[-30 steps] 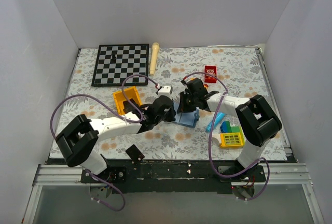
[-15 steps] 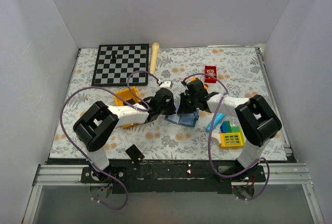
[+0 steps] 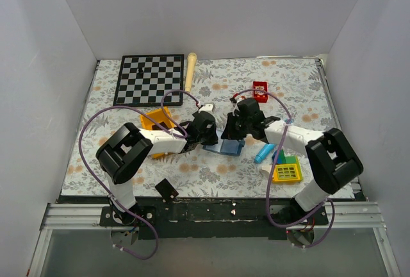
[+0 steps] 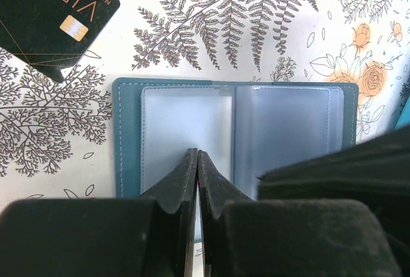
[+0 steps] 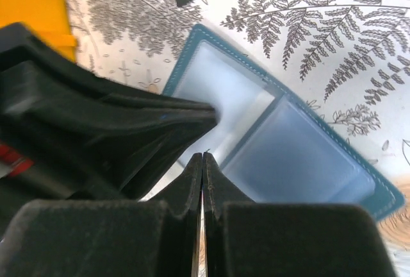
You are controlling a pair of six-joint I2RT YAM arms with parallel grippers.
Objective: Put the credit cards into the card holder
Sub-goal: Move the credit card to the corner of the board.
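My left pincer (image 4: 196, 161), pressed together and empty, has its tips at the unfolded card holder (image 4: 282, 129). My right pincer (image 5: 202, 161), also closed and empty, hangs over it. One black card (image 4: 51, 14) lies on the counter (image 4: 256, 20) near the holder's corner. No card is inside yet, so I think one pincer must next spread and fetch it.

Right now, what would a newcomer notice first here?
The left tool and right tool, both shut, meet nose to nose over the card holder, which lies open mid-table, its clear pockets looking empty. A black VIP card lies close beside it; a chessboard sits far left.
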